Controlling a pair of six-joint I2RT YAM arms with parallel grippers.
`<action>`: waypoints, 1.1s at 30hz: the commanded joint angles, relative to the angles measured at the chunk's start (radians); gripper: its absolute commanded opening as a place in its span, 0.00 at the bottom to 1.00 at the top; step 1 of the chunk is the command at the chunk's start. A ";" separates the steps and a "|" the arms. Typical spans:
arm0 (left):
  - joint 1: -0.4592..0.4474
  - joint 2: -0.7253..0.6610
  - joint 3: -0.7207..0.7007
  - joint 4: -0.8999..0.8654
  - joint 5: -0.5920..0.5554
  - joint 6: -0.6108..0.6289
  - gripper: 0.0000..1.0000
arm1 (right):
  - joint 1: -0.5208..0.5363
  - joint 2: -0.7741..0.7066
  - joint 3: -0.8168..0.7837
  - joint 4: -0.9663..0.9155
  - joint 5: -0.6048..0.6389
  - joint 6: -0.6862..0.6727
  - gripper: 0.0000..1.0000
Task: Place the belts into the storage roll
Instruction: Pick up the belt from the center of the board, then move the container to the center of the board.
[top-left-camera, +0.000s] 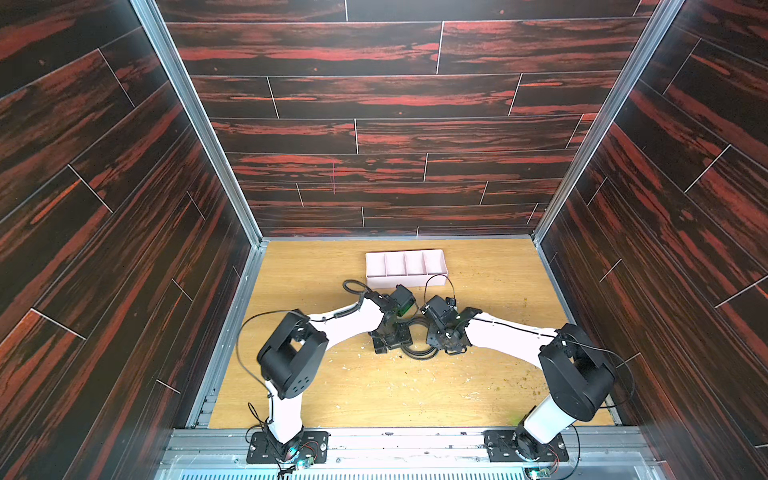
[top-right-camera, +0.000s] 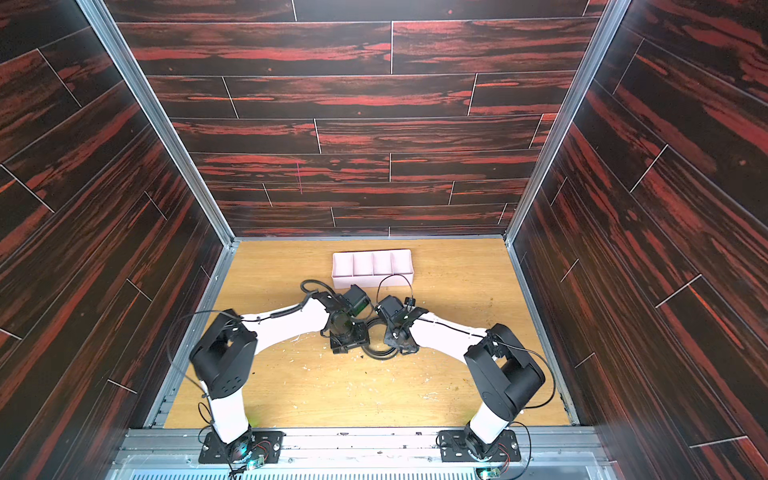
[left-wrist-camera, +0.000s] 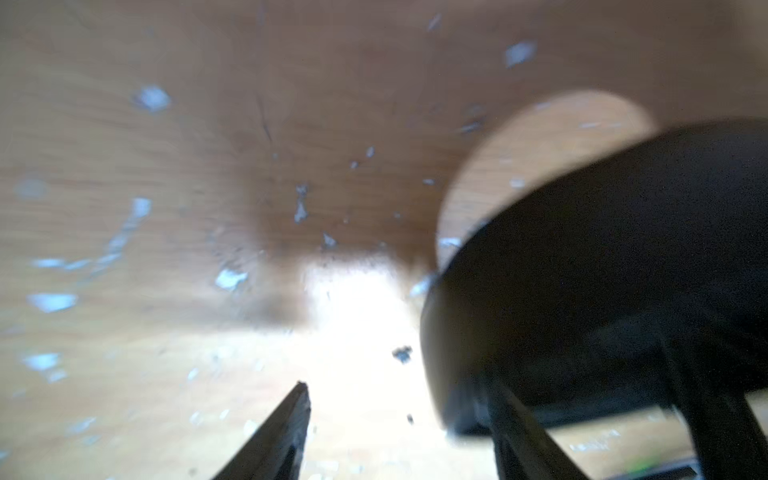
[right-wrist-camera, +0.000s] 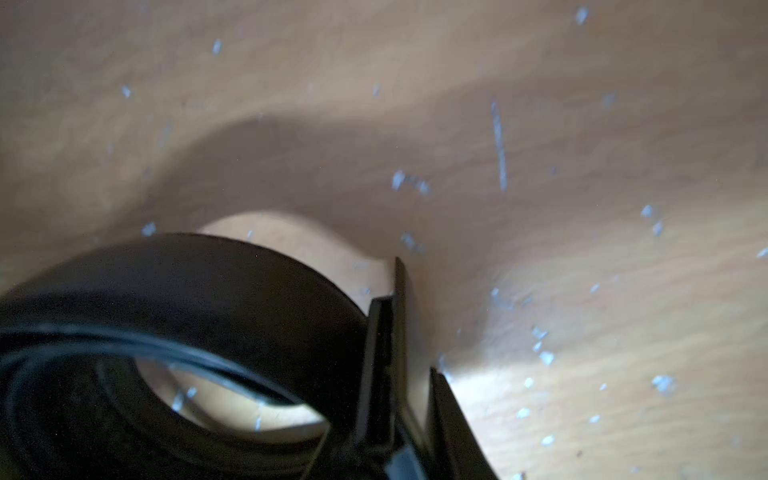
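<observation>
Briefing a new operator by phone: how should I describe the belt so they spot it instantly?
On the wooden table, find the pale pink divided tray at the back. Just nearer than it, where the left arm and right arm meet, is the belt. Unlike the thin round cables on the arms, it is a flat black strap wound into a loose coil.

Light wood-grain counter (top-left-camera: 374, 399), pretty scuffed up, with white flecks (top-left-camera: 415, 390) all over and dark crumbs (top-left-camera: 536, 390) off to the right. Pale pink storage roll (top-left-camera: 386, 282) sitting near the back wall, four compartments in a row. Black belt (top-left-camera: 417, 354) held coiled in the right gripper above mid-counter, a bit in front of the roll, not touching it.
</observation>
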 joint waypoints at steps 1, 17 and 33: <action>0.021 -0.089 0.030 -0.076 -0.046 0.040 0.70 | -0.030 -0.039 0.002 0.012 0.051 -0.088 0.00; 0.331 0.161 0.464 -0.228 -0.084 0.327 0.67 | -0.095 -0.018 0.298 -0.244 0.252 -0.276 0.00; 0.490 0.611 1.090 -0.394 -0.085 0.402 0.59 | -0.117 0.182 0.661 -0.513 0.532 -0.215 0.00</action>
